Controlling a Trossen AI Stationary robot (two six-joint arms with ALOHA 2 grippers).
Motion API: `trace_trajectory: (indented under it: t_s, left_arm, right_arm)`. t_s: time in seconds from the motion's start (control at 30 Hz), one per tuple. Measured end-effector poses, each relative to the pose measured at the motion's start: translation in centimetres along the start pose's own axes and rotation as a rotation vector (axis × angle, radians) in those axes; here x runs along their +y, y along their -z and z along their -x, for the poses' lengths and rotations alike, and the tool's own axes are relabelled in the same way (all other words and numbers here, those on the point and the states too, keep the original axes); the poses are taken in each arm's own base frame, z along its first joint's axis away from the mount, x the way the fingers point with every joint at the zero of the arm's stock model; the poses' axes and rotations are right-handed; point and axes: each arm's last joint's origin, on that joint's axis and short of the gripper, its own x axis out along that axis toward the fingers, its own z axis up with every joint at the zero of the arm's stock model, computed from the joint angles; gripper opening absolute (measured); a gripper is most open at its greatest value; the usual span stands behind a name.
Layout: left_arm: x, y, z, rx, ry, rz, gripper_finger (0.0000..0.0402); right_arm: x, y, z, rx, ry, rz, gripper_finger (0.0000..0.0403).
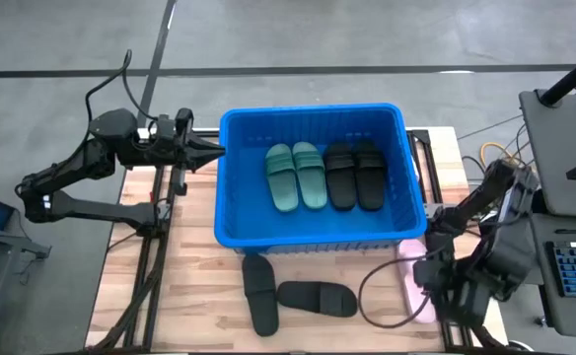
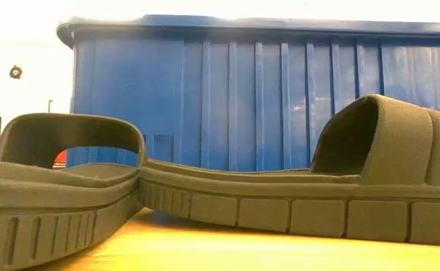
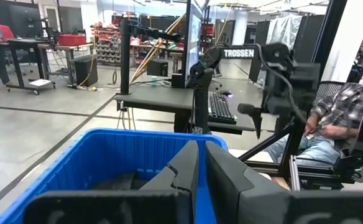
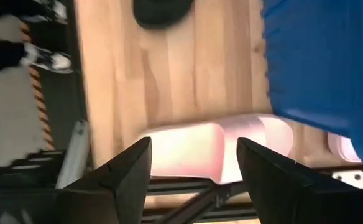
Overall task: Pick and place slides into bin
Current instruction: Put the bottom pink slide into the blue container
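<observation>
Step in hand, as I read it: right arm going for a pink slide. Right gripper [image 4: 194,163] hangs over the table's right front corner w/ fingers partly open, nothing between them yet; in the right wrist view the pale pink slide [image 4: 219,149] lies directly below the gap, on the wooden table [image 1: 199,286], just beside the blue bin [image 1: 313,240]. A 2nd pink slide [image 4: 341,146] peeks out partly under the bin's corner in that view; can't tell if the two touch.

Bin sits mid-table. Inside it: a sage green pair [image 1: 296,176] side by side, a black pair [image 1: 355,176] right next to them, all lying flat, straps up.

Still outside: 2 black slides in front of the bin – one [image 1: 259,293] roughly lengthwise, the other [image 1: 317,297] crosswise, heel ends near or touching (low view suggests they meet).

Left gripper [image 3: 200,180] is at the bin's left rim, fingers pressed together, holding nothing; looks like it's waiting.

So approx half done: 4 in, 4 out.

Next move prob calls for: lower right gripper so the fingers straddle the pink slide's strap or sole edge, close, lift clear of the rim, carry over the bin, release. Watch the rim – slide lies close to the wall, so lift needs height before moving sideways
</observation>
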Motion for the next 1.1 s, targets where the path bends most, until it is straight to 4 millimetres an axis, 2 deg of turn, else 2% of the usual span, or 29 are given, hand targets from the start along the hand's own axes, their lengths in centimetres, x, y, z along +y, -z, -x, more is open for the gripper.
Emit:
trace_trajectory:
  t_s: [0.23,0.43,0.6,0.7,0.87,0.97,1.1]
  left_arm:
    - [0.0,0.0,0.1,-0.002,-0.002,0.000,0.0015]
    - [0.0,0.0,-0.1,0.001,-0.003,0.000,0.0015]
    - [0.0,0.0,0.0,0.000,-0.003,0.000,0.0015]
    - [0.0,0.0,0.0,0.000,-0.003,-0.001,0.0015]
    - [0.0,0.0,0.0,0.001,-0.003,-0.001,0.0015]
    - [0.0,0.0,0.0,0.001,-0.003,-0.001,0.0015]
    - [0.0,0.0,-0.1,0.001,-0.003,0.000,0.0015]
  right_arm:
    - [1.9,1.0,-4.3,0.082,0.151,0.037,0.0226]
    - [3.2,2.7,-7.8,0.136,0.289,0.044,0.0226]
    - [3.7,4.4,-10.2,0.138,0.384,-0.015,0.0226]
    - [4.0,5.2,-11.4,0.128,0.402,-0.053,0.0226]
    - [4.6,5.9,-12.0,0.102,0.348,-0.096,0.0226]
    - [4.5,6.3,-12.3,0.072,0.369,-0.101,0.0226]
    - [4.3,7.0,-13.7,0.047,0.405,-0.097,0.0226]
